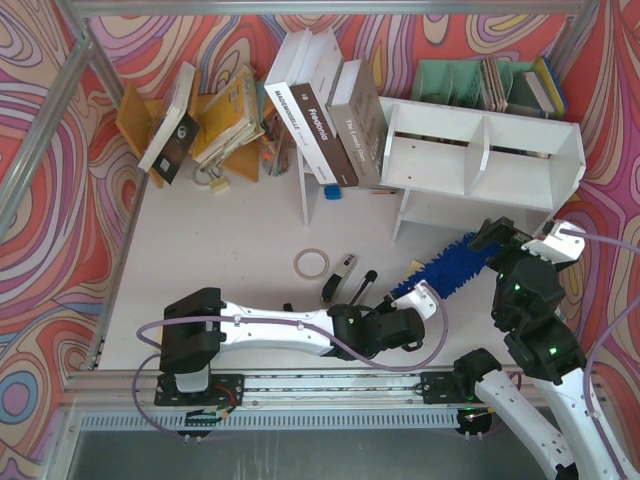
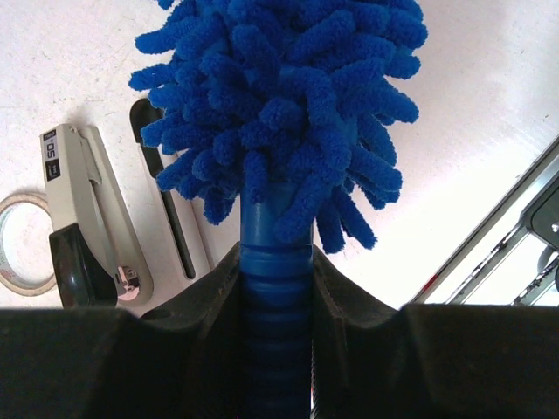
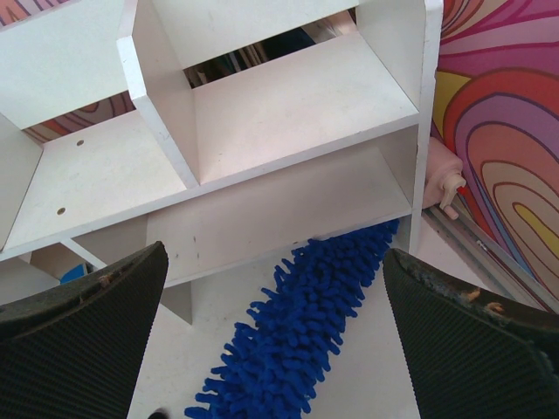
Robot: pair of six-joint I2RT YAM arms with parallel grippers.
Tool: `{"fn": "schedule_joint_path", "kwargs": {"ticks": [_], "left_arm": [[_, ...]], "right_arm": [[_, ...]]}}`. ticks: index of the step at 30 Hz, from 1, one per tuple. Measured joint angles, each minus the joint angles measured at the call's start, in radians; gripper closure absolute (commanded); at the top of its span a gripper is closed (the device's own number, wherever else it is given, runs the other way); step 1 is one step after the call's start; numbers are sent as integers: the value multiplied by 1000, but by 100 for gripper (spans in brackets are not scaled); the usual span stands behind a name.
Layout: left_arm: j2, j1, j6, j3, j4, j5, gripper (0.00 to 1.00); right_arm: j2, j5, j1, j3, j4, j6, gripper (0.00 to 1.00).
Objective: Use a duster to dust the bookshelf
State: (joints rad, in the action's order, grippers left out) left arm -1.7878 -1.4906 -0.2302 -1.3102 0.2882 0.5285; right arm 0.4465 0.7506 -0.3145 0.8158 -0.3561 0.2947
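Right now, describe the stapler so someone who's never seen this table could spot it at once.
From the white bookshelf, come toward the near table edge. Left of the blue duster lies the stapler, between a tape ring and a black tool; it alone is a pale wedge with a black end.

duster (image 2: pixel 279 131) handle cut off at btm, tape roll (image 2: pixel 17 281) cropped left
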Motion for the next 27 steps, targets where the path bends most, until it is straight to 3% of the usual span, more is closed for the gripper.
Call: {"fn": "schedule_joint_path", "kwargs": {"ticks": [18, 27], "left_arm": [[-172, 48, -13, -73, 8, -90, 100], [-178, 53, -9, -130, 17, -71, 100]], "right_arm": [[-8, 0, 0, 0, 0, 0, 1], [-8, 0, 0, 0, 0, 0, 1]]}}
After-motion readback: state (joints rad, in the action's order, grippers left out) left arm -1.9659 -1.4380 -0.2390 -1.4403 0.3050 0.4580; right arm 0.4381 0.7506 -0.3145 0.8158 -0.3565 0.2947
